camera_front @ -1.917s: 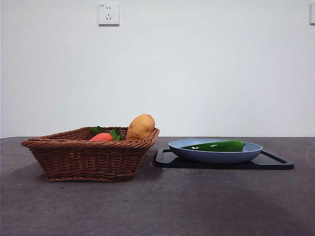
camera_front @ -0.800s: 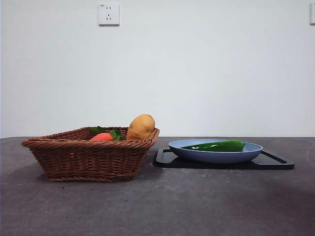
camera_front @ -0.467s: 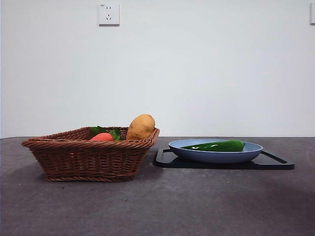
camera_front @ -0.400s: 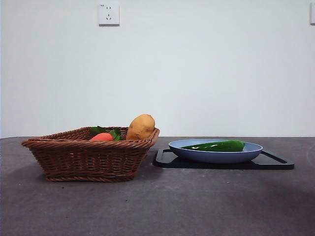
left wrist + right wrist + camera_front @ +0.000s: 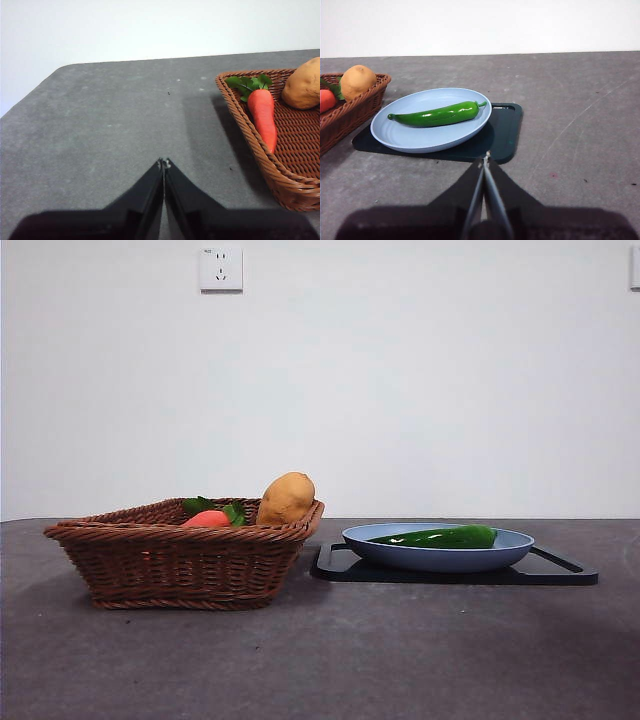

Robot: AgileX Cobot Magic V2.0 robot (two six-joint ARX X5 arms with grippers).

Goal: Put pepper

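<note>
While both hands stay clear, left hand (image 5: 163, 162) and right hand (image 5: 485, 159) closed and empty, the pepper (image 5: 438, 114) lies in the blue plate (image 5: 420, 141), apparently flat, right of the basket (image 5: 180, 560).

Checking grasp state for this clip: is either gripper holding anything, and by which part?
Nothing is held. The left gripper and right gripper are shut on nothing above the table; the pepper lies on the blue plate.

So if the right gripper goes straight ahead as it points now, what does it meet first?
Probably the black tray edge, then the blue plate holding the pepper. The right gripper has its fingers shut; depth is unclear.
</note>
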